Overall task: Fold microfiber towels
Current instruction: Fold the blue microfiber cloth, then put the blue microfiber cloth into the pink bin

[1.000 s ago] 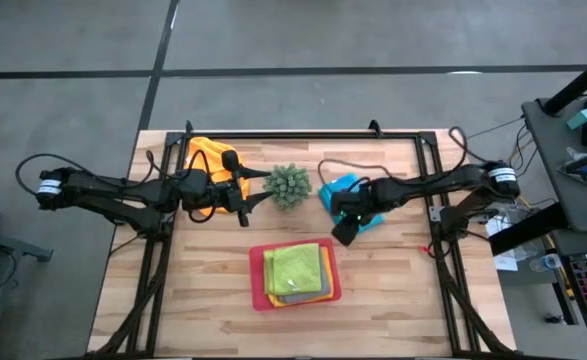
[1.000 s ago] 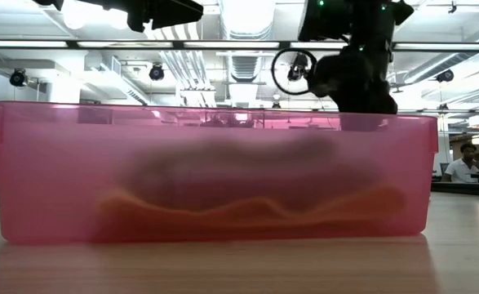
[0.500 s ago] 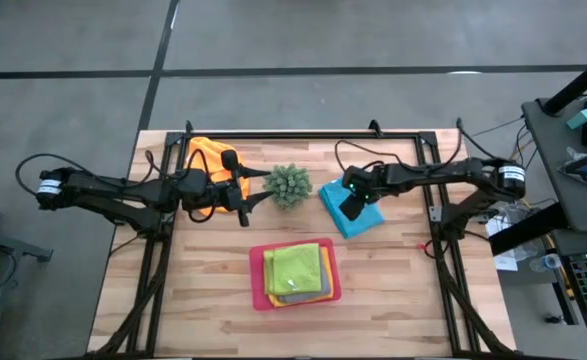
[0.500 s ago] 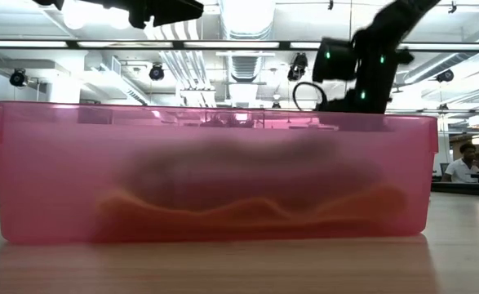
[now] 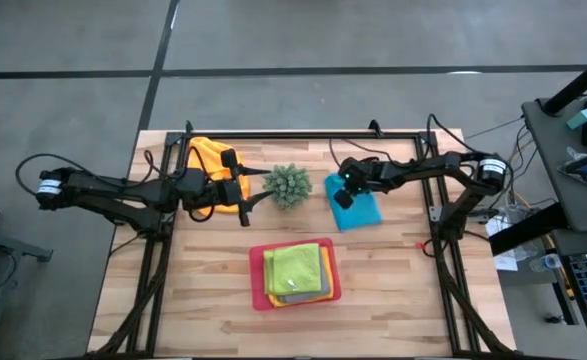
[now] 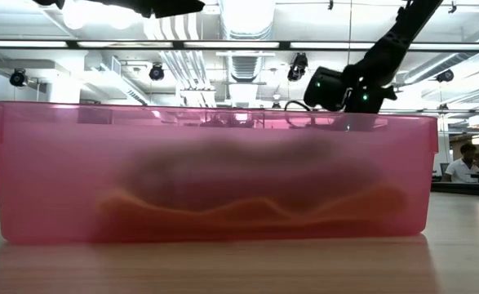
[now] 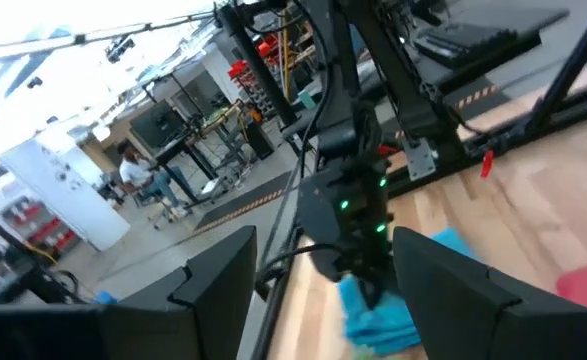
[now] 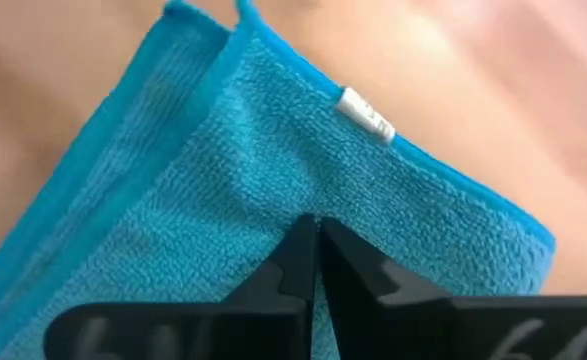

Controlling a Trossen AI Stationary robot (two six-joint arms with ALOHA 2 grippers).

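**Blue towel folded under closed right gripper**

One light blue towel [image 5: 356, 208] lies folded at the counter's [image 5: 173, 290] two o'clock, the right gripper [image 5: 342, 197], fingers together, on it. Three towels stack in one pink tray [image 5: 256, 280]. Left gripper [image 5: 245, 195], fingers apart, by one orange towel [image 5: 205, 154].

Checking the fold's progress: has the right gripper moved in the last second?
Yes. In the high view the right gripper has moved toward the table's far edge and closer to the plant, its jaws now shut over the blue towel.
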